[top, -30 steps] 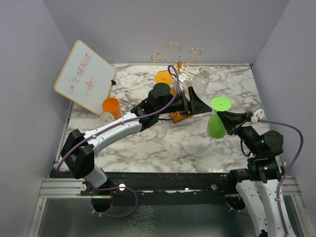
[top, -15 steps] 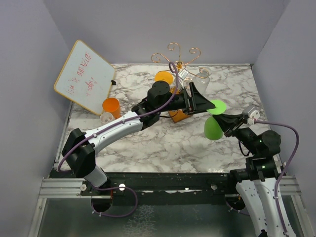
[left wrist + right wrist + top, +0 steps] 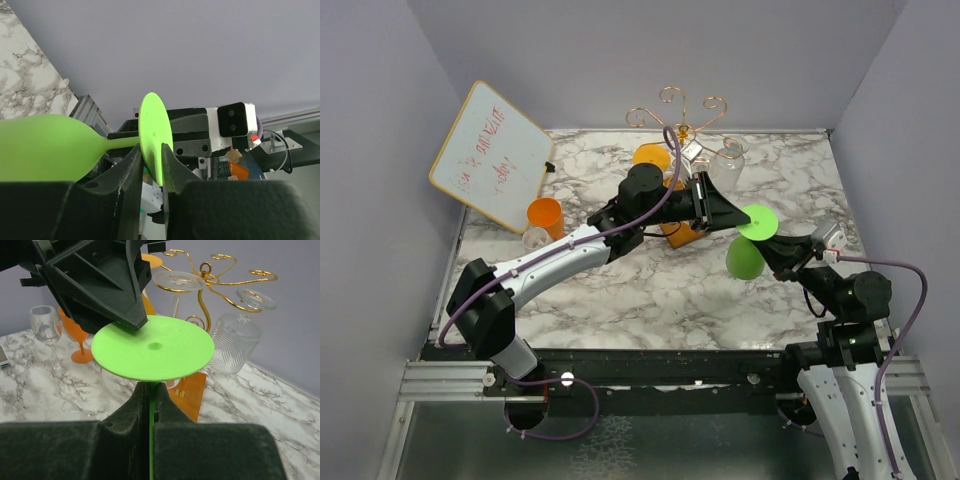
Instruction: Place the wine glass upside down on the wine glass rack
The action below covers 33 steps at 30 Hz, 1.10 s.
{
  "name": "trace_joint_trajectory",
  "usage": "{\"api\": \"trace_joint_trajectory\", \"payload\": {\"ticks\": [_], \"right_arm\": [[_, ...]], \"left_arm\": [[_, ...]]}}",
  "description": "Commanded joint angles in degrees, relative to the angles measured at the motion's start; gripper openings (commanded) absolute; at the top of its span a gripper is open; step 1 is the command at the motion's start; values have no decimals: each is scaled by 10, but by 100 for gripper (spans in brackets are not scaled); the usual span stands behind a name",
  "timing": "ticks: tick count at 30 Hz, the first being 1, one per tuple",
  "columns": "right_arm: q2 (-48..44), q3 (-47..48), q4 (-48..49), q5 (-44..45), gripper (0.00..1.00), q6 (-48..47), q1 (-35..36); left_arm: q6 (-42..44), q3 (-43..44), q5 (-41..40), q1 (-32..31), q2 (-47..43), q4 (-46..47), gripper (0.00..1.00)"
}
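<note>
The green wine glass (image 3: 745,258) hangs in the air at mid-right, lying tilted with its foot (image 3: 757,221) towards the back. My right gripper (image 3: 770,250) is shut on its thin stem (image 3: 151,390), just under the foot (image 3: 155,347). My left gripper (image 3: 738,222) reaches in from the left, its jaws closed on the edge of the foot (image 3: 155,130), one finger on each face. The bowl (image 3: 45,147) points away to the left in the left wrist view. The wine glass rack (image 3: 680,125), gold wire on an orange-brown base (image 3: 192,390), stands behind.
Two clear glasses (image 3: 235,342) and an orange one (image 3: 652,157) hang on the rack. An orange glass (image 3: 545,215) and a clear glass (image 3: 535,238) stand at the left. A white board (image 3: 492,155) leans at the back left. Purple walls close in the sides.
My left gripper moved right to the glass's foot and closed its jaws on the edge. My right gripper carried the glass a little left and forward, still shut on the stem.
</note>
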Motion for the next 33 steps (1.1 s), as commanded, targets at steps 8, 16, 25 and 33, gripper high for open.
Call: {"api": "trace_joint_trajectory", "payload": {"ticks": [8, 16, 25, 33], "right_arm": [[-28, -4, 10, -11, 1, 34, 2], [-52, 22, -11, 52, 63, 73, 1], [-85, 92, -29, 146, 85, 92, 1], [-105, 129, -22, 147, 88, 93, 1]], "left_arm": [[-34, 9, 74, 1, 19, 69, 0], [-13, 61, 136, 3, 17, 99, 0], [-7, 169, 196, 44, 28, 100, 0], [11, 294, 221, 89, 54, 99, 0]]}}
